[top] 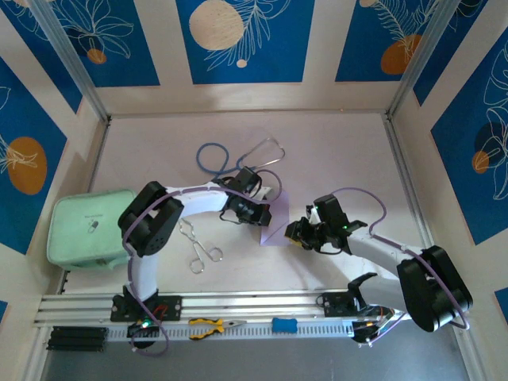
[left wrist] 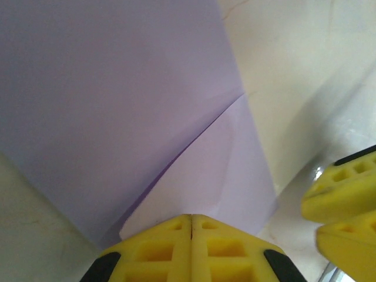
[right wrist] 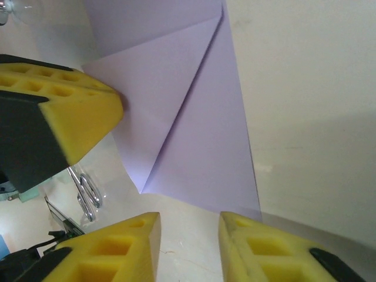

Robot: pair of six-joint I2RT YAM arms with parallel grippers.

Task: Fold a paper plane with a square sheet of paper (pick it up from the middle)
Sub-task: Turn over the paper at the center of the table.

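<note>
Since the square sheet of paper [right wrist: 200,147] is partly lifted just right of the forceps [top: 202,248] w/ one diagonal flap folded over, it's looking thin, light, floppy & apt to slide or crease. Left gripper [left wrist: 191,222], at the sheet's forceps-side edge, is sitting w/ jaws almost closed; can't tell if paper's pinched between them. Right gripper [right wrist: 189,223], at the sheet's far side, is standing w/ jaws apart, holding nothing. Best hold, I'm judging: pinching gently near the folded edge.
</note>
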